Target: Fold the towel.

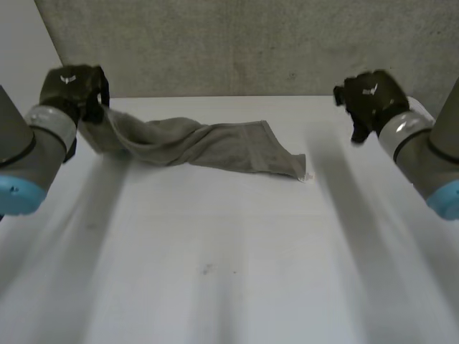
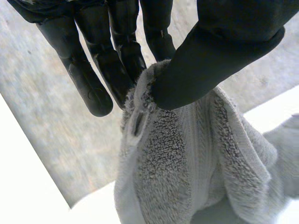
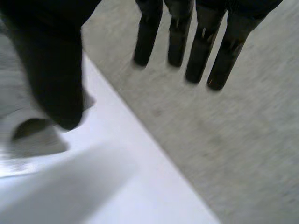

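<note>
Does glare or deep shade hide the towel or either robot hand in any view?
Head view: even light, no glare on the table; the grey towel stands out against it. Left wrist view: the left robot hand is dark, yet its thumb and fingers pinching the towel's end read plainly. Right wrist view: the open right robot hand shows near black against the bright table.

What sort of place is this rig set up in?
Probably a lab or test bench rather than a home: a plain white table, a grey wall right behind it, and a single towel, pinched at one end by the left hand.
</note>
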Tool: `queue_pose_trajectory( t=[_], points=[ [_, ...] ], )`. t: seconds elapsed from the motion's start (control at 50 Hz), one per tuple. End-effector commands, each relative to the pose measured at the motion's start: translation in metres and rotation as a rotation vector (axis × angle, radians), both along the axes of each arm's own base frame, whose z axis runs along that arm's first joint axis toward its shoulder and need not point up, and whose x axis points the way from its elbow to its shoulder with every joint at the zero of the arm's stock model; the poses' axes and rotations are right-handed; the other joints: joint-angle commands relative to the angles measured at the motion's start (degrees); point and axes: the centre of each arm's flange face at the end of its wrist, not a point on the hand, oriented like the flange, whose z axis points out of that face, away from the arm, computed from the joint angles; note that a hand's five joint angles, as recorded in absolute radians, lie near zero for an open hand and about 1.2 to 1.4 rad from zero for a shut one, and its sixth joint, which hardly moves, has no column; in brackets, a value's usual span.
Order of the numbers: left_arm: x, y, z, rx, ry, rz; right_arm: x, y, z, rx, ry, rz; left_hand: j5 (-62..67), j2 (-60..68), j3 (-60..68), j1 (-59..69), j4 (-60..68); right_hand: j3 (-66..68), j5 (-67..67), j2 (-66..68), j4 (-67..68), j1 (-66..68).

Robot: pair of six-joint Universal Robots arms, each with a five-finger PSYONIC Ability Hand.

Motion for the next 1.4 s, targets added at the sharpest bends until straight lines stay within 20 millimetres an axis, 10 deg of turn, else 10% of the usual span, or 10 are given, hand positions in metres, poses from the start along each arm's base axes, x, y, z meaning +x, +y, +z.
queue_pose_trajectory(
  t=[0.02,0.28,0.54,0.8,1.02,1.2,1.4],
  points=[
    [0.002,0.047,-0.003,0.052,-0.016,-0.024,0.002,0.008,-0.015,0.116,-0.113,0.024,11.05,10.24,10.33,13.89,10.24,-15.46,-15.83,-14.86,-15.56,-18.88],
    [-0.001,0.156,0.048,-0.156,-0.119,-0.187,0.025,0.012,0.009,0.097,-0.186,0.279,11.05,10.24,10.33,13.89,10.24,-13.36,-13.74,-12.76,-13.46,-16.78],
    [0.014,0.232,0.107,-0.342,-0.07,-0.219,0.086,0.045,-0.02,0.177,-0.185,0.506,11.05,10.24,10.33,13.89,10.24,-8.14,-8.52,-7.55,-8.25,-11.56],
    [0.02,0.252,0.097,-0.291,-0.08,-0.231,0.158,0.079,-0.074,0.243,-0.167,0.751,11.05,10.24,10.33,13.89,10.24,-5.62,-5.99,-5.02,-5.72,-9.04],
    [0.021,0.256,0.087,-0.274,-0.089,-0.232,0.178,0.105,-0.111,0.324,-0.141,0.879,11.05,10.24,10.33,13.89,10.24,-1.45,-1.83,-0.86,-1.56,-4.87],
    [0.019,0.248,0.087,-0.275,-0.094,-0.226,0.177,0.108,-0.1,0.346,-0.141,0.892,11.05,10.24,10.33,13.89,10.24,52.08,51.71,52.68,51.98,48.67],
    [0.013,0.223,0.088,-0.292,-0.092,-0.209,0.147,0.086,-0.044,0.238,-0.149,0.677,11.05,10.24,10.33,13.89,10.24,54.54,54.17,55.14,54.44,51.12]
  ],
)
